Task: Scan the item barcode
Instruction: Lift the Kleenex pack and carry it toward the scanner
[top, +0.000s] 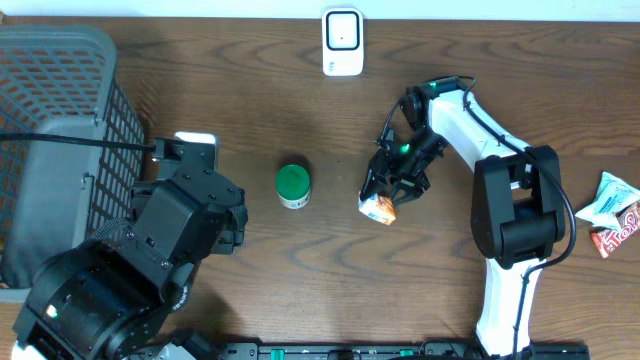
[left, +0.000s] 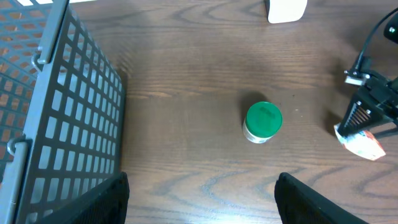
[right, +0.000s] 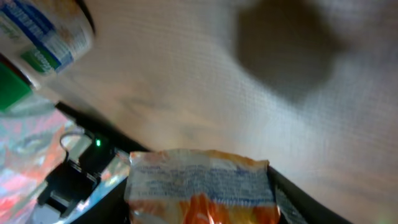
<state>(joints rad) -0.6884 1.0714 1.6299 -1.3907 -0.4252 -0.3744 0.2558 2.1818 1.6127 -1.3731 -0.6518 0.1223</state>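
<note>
Right pincer: your right pincer (top: 386, 193) is pinching the orange-and-white packet (top: 378, 208); the wrist view shows the packet filling the gap between the two dark fingers.
Left pincer: your left pincer (left: 200, 188) is spread wide with nothing between its fingers, hanging over bare desk (top: 250, 90) beside the basket.
Item: the packet is right of the desk's middle, under the right pincer. You cannot tell from these views whether it touches the wood.
Scanner: the white scanner (top: 341, 41) stands at the far edge of the desk, well apart from the packet.
Jar: a green-lidded jar (top: 292, 185) stands upright between your two arms, apart from both.
Basket: a grey mesh basket (top: 60, 45) fills the far left corner.
Other goods: two snack wrappers (top: 614, 210) lie at the right edge.
</note>
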